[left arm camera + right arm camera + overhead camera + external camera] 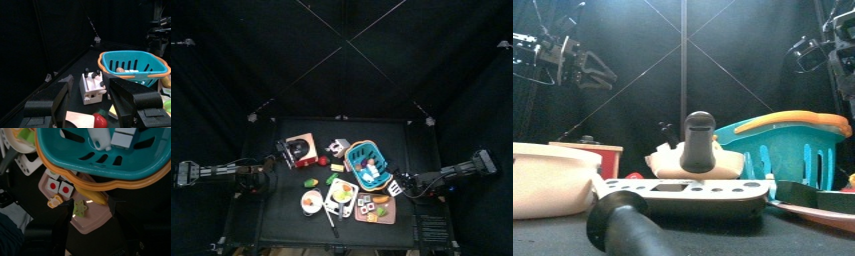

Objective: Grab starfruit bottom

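Showing two pincers: the left pincer gapes wide, holding nothing; the right pincer is spread too. One starfruit lies just ahead of the right pincer on one pink board, long axis running away from it toward one teal basket, beside two white blocks.

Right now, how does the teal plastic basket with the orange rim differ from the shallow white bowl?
The teal plastic basket with the orange rim is tall with slotted walls; the shallow white bowl is low and solid-sided. In the front view the basket stands right, the bowl left. Both sit upright on the black table.
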You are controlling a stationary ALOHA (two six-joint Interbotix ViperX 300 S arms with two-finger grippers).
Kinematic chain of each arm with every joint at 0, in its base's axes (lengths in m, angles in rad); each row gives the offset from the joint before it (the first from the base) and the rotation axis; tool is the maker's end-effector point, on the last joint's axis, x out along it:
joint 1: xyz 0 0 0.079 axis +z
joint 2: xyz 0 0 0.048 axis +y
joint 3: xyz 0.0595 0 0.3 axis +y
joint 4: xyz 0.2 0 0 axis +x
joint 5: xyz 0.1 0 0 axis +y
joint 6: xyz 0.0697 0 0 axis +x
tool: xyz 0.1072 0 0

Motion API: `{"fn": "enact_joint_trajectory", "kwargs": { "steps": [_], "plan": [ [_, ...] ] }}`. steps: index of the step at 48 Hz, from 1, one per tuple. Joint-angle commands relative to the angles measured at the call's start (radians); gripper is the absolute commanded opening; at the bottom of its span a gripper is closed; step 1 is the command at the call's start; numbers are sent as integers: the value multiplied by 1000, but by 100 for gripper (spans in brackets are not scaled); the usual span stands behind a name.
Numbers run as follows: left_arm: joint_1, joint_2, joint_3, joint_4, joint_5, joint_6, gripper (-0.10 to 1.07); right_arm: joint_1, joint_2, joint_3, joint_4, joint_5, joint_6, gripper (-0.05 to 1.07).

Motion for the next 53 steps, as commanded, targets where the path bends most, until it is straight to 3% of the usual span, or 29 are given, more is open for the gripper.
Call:
{"fn": "enact_joint_trajectory", "kwargs": {
  "steps": [1, 9, 17, 21, 25, 31, 36, 41, 46, 53],
  "plan": [
    [-5, 3, -17, 11, 18, -2, 87, 9, -5, -2, -77, -55, 0, 90],
    [-69, 48, -37, 17, 75, -6, 87, 51, -6, -17, -198, -218, 0, 90],
    [-132, 163, -71, 61, 75, -3, 87, 103, 9, -2, -347, -543, 8, 90],
    [-133, 192, -84, 87, 74, -2, 87, 106, 32, 26, -334, -698, 14, 90],
    [-141, 201, -103, 92, 67, -6, 87, 92, 64, 54, -252, -804, 12, 90],
    [-204, 202, -84, 69, 64, -5, 87, 72, 106, 38, -167, -804, 6, 90],
    [-272, 209, -58, 87, 72, 9, 87, 106, 114, 37, -114, -726, 14, 90],
    [-357, 221, -49, 224, 89, 17, 87, 138, 118, 26, -26, -589, 12, 90],
    [-420, 272, -77, 368, 69, 9, 87, 143, 120, 38, -15, -532, 3, 90],
    [-442, 416, -173, 548, 63, 9, 87, 133, 117, 46, -170, -571, -3, 90]
  ]
}}
